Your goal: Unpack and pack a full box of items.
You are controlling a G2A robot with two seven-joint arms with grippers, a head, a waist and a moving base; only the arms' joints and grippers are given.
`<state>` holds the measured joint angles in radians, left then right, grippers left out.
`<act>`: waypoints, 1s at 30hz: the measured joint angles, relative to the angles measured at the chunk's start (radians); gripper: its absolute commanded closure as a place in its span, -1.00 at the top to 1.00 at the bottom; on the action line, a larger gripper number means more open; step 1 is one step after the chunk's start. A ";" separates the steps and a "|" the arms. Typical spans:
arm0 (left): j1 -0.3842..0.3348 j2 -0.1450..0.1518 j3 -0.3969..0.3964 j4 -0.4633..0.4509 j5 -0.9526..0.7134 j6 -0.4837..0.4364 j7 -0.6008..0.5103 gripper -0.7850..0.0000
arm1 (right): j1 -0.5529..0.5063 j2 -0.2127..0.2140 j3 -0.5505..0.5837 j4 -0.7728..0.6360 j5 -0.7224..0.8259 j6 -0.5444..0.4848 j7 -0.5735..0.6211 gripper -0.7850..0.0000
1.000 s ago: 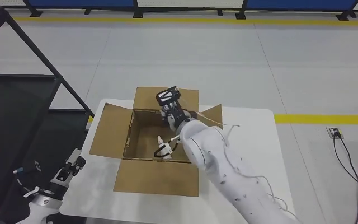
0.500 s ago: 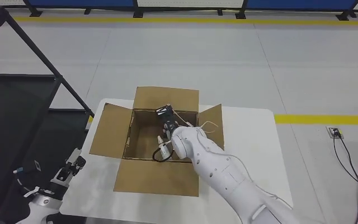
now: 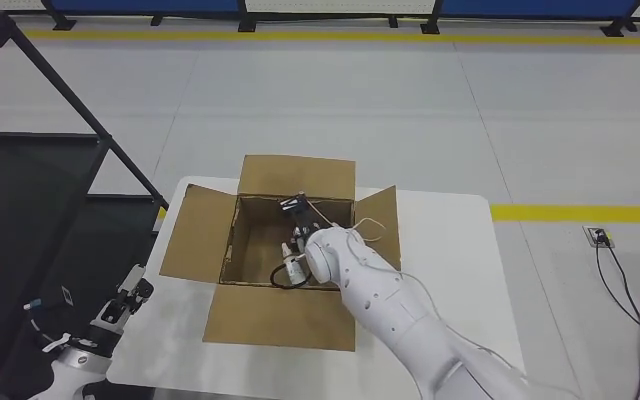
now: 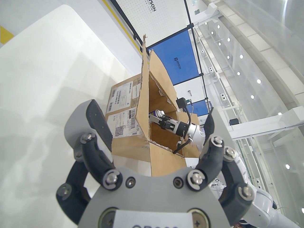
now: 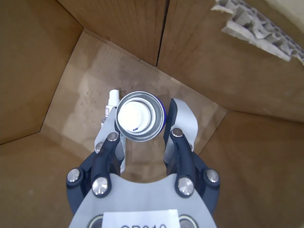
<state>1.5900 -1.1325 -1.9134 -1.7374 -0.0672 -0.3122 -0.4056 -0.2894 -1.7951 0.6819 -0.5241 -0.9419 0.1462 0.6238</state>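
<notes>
right gripper lowered round metal can into corrugated cardboard box.

The spray can is inside the box on the table, with a small bottle just beside it.

Brown cardboard box sits open on the table, flaps splayed. Inside, a blue spray can stands upright, white cap up, being released by the right hand; a slim white bottle just beside it.
</notes>
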 measured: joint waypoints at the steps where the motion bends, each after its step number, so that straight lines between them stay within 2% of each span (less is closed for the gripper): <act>1: 0.000 0.000 0.000 0.000 0.000 0.000 0.000 1.00 | 0.002 -0.003 0.001 0.005 0.001 -0.001 -0.004 0.83; 2: 0.000 0.000 0.000 0.000 0.000 0.000 0.000 1.00 | 0.002 -0.005 0.002 0.008 0.002 -0.002 -0.007 0.98; 3: 0.000 0.000 0.000 0.000 0.000 0.000 0.000 1.00 | 0.002 -0.007 0.002 0.010 0.001 -0.003 -0.010 1.00; 9: 0.000 0.000 0.000 0.000 0.000 0.000 0.000 1.00 | -0.003 -0.012 0.011 -0.007 -0.017 0.014 -0.040 1.00; 13: 0.000 0.000 0.000 0.000 0.000 0.000 0.000 1.00 | -0.018 0.000 0.035 -0.076 -0.034 0.031 -0.058 1.00; 18: 0.000 0.000 0.000 0.000 0.000 0.000 0.000 1.00 | -0.087 0.037 0.086 -0.257 -0.082 0.038 -0.069 1.00; 23: 0.000 0.000 0.000 0.000 0.000 0.000 0.000 1.00 | -0.207 0.086 0.152 -0.532 -0.174 0.046 -0.030 1.00; 30: 0.000 0.000 0.000 0.000 0.000 0.000 0.000 1.00 | -0.201 0.085 0.152 -0.513 -0.167 0.046 -0.031 1.00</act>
<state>1.5900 -1.1325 -1.9134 -1.7373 -0.0672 -0.3122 -0.4056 -0.4905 -1.7098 0.8336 -1.0369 -1.1093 0.1925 0.5930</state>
